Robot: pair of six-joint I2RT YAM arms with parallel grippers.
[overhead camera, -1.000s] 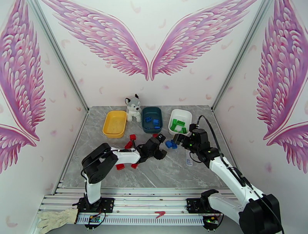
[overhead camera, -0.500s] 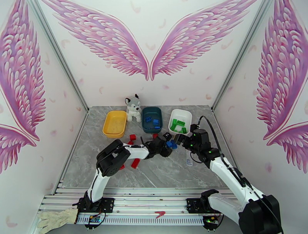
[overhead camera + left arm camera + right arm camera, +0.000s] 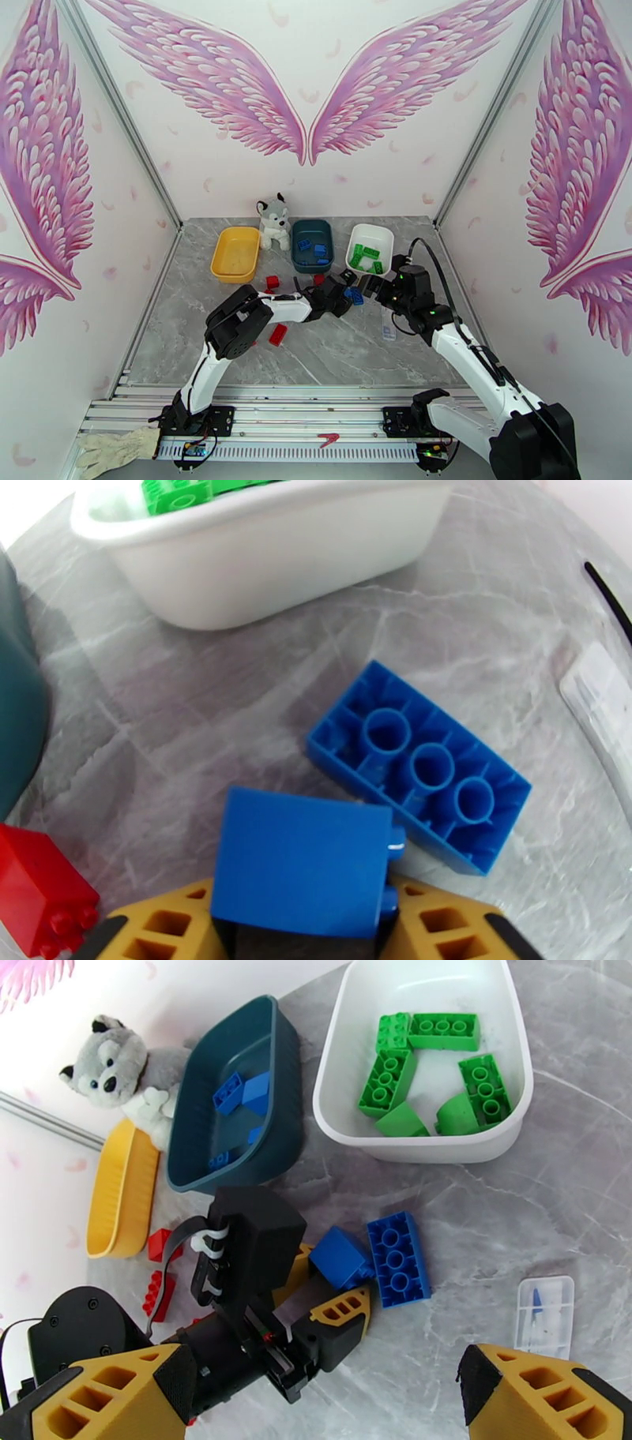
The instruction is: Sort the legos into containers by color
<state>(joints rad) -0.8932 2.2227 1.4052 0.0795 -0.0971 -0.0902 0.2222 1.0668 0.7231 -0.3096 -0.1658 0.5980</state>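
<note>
Your left gripper [image 3: 304, 931]: fingers clamped on blue brick [image 3: 300, 863], brick on its side between pads. Second blue brick [image 3: 419, 784] lies studs-down on table [image 3: 513, 598] just beside it, in front of white tray [image 3: 261, 583]. Your right gripper [image 3: 328, 1390]: jaws wide apart, nothing in them, hovering above same spot. Green bricks [image 3: 391, 1078] sit in white tray, small blue bricks [image 3: 245, 1090] in teal tray [image 3: 189, 1126]. Yellow tray [image 3: 118, 1197] stands left of teal; red bricks [image 3: 158, 1248] loose on table near it.

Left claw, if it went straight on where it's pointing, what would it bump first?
Probably the upside-down blue brick just ahead of the left claw and its held blue block; the white tray lies beyond.
</note>
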